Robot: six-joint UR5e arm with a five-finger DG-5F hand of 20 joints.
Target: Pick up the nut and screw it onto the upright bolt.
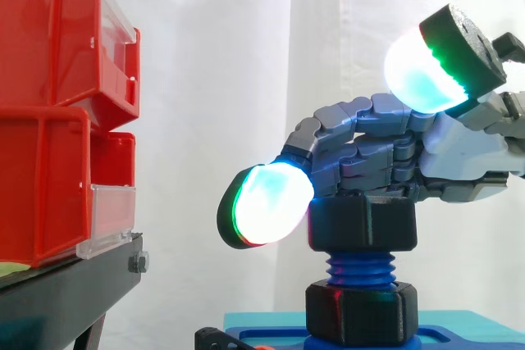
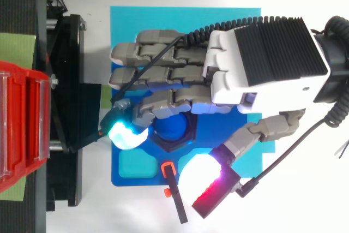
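Before a white curtain, red bins (image 1: pixel 49 63) on a black stand (image 1: pixel 66 284) stood well left. Above the blue base (image 2: pixel 125 25), the nut (image 1: pixel 361 223) sat atop the upright bolt (image 1: pixel 361 268). The robot hand (image 1: pixel 459 153) lay over it, not gripping the nut.

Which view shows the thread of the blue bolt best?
The side view: the bolt shows its blue ridges side-on, between the black nut above and a black collar below. The top view looks down on its round blue end, ringed by the nut.
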